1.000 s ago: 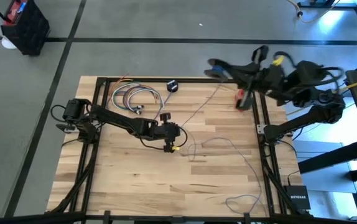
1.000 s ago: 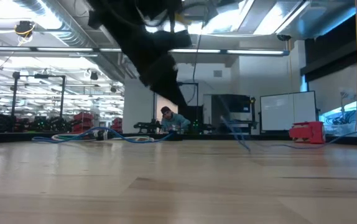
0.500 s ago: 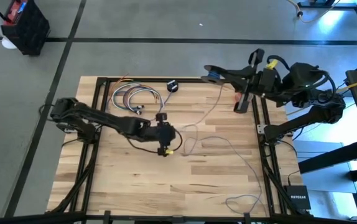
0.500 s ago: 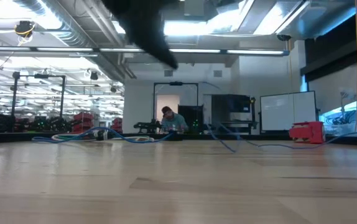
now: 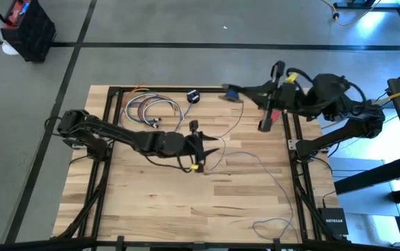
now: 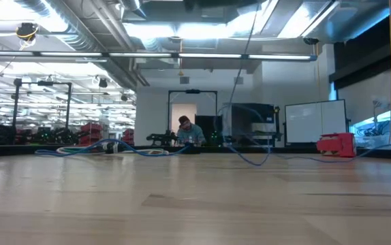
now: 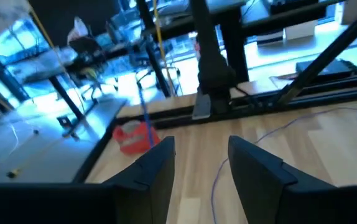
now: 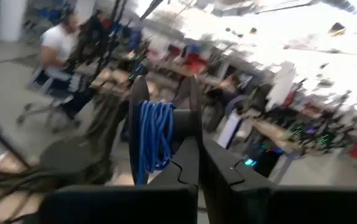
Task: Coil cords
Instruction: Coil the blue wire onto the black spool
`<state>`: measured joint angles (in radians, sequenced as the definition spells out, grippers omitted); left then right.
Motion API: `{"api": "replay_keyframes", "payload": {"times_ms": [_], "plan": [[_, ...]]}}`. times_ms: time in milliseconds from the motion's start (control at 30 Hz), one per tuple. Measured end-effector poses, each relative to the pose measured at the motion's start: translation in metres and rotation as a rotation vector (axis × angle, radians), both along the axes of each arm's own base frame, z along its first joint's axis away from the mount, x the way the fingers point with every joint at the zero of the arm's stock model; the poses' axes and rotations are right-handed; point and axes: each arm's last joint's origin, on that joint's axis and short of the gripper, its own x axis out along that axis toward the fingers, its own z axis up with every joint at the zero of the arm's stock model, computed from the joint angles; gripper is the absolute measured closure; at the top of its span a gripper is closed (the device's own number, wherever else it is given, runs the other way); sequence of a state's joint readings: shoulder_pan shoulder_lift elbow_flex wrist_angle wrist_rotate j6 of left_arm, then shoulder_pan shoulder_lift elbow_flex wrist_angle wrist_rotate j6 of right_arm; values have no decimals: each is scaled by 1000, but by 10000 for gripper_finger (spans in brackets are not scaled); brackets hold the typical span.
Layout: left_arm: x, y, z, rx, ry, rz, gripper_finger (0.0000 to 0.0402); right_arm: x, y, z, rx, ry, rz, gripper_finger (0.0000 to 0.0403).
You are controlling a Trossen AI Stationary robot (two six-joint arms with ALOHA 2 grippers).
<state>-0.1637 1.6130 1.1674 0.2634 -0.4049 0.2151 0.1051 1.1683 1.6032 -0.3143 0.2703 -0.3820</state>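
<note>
Cord (image 8: 148,140): wound in blue turns on a black spool in the right gripper (image 5: 229,93), fingers together, held above the far edge of the bench (image 5: 144,202). From there trailing down across the boards to a loose tail near the right front corner.

Left gripper (image 5: 212,143) mid-bench beside the slack, fingers (image 7: 157,165) apart and empty, having widened and slid toward the strand within the last second. Right gripper swung leftward meanwhile.

Probably setting up to feed more slack onto the coil, with much left unwound.

Readable: "NETGEAR" on black box (image 5: 332,222) beyond the bench's corner.
</note>
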Motion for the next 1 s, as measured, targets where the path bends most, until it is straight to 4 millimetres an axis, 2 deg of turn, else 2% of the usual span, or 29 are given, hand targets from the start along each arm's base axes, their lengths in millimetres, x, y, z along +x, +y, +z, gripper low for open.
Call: {"api": "replay_keyframes", "payload": {"times_ms": [67,200,500,1000], "plan": [[3,4,-3,-34,-2,-26,259,5,1,-7,2,64,0,398],[7,5,-9,-45,14,-46,259,20,-1,-23,32,151,-109,398],[8,6,-5,-26,-30,-36,259,33,0,-42,26,148,-119,398],[9,23,-3,-41,-52,17,259,34,1,-46,27,154,-83,398]]}}
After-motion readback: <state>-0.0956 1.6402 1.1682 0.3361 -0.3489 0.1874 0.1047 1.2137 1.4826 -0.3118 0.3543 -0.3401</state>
